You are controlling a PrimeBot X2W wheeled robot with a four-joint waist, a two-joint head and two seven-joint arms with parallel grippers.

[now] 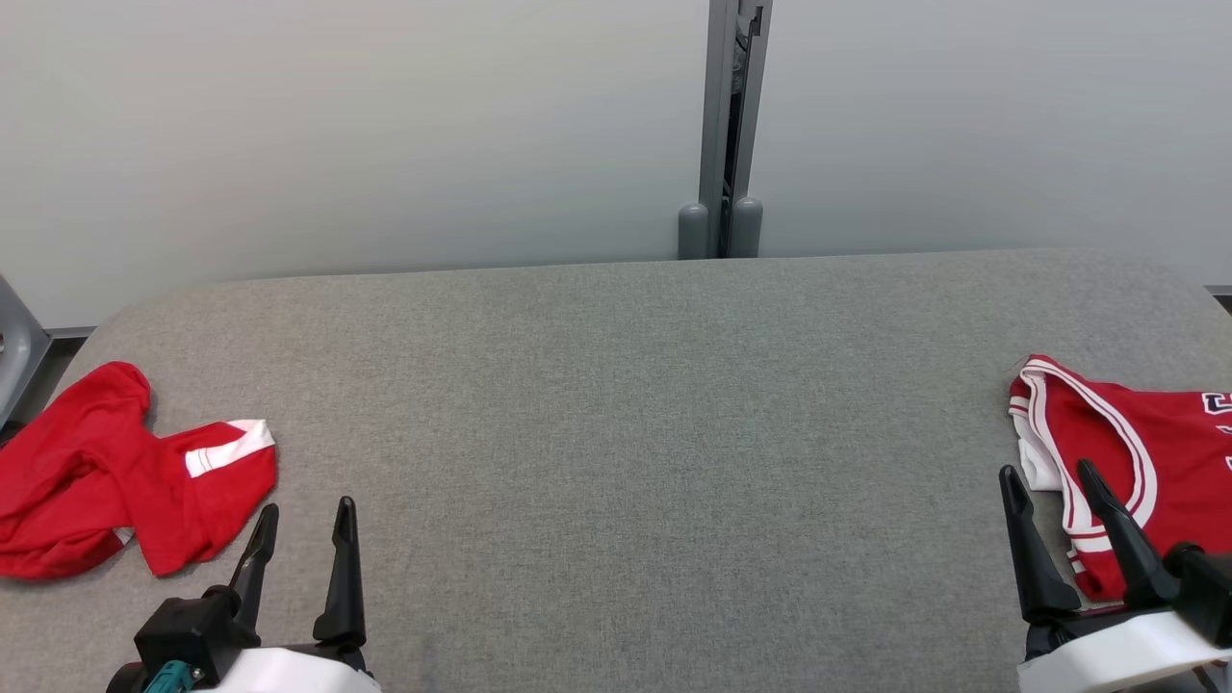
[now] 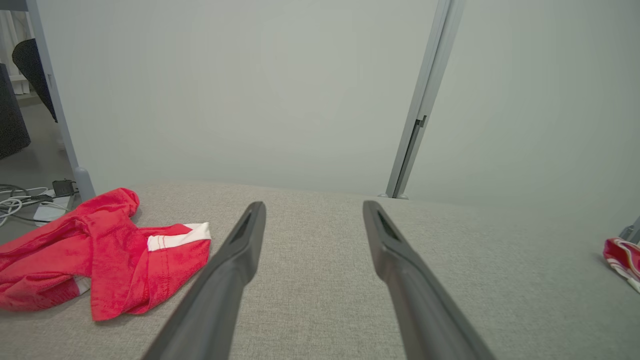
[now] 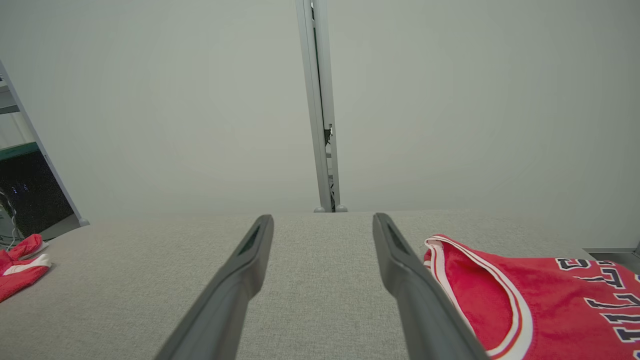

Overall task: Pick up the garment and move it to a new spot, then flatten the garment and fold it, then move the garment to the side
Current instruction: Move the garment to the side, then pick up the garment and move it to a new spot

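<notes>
Grey fabric table (image 1: 616,404), pale wall panels behind, a grey post (image 1: 727,125) standing at the far edge.

Crumpled red garment (image 1: 115,472) is lying bunched at the table's left end, a white band showing on its upper right part (folds are hiding the rest of its shape). Nothing is gripping it.

Left gripper (image 1: 307,507) is hovering at the lower left, just beside the garment's right edge, jaws standing wide apart with nothing between them. In its own wrist view the garment (image 2: 100,255) is lying to the left of the fingers, with bare table between the two fingers.

Red jersey (image 1: 1145,452) with white trim and dark lettering is lying at the table's right end, well apart from the crumpled one.

Right gripper (image 1: 1046,470) is sitting over the jersey's left edge, jaws also spread and empty; whether a finger is touching the cloth I cannot tell.

Cables (image 2: 15,200) are lying on the floor beyond the table's left end.
</notes>
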